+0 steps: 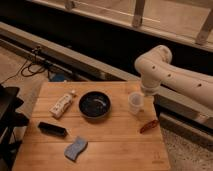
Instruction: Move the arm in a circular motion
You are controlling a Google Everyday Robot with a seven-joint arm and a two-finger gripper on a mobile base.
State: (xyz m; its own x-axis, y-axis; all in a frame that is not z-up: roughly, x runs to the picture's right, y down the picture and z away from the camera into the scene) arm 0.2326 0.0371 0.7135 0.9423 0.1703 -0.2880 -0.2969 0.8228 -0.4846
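Observation:
The cream-white arm (180,82) with small dark dots reaches in from the right. Its bulbous elbow joint (152,61) hangs over the table's right back corner. The short wrist (148,90) points down, and the gripper (146,95) at its end sits just above and right of a translucent cup (135,103).
On the wooden table (115,150) are a dark bowl (95,105), a white bottle (62,104), a black bar (52,129), a blue sponge (75,148) and a reddish item (149,125). A black chair (7,120) stands at the left. Cables (32,67) lie on the floor.

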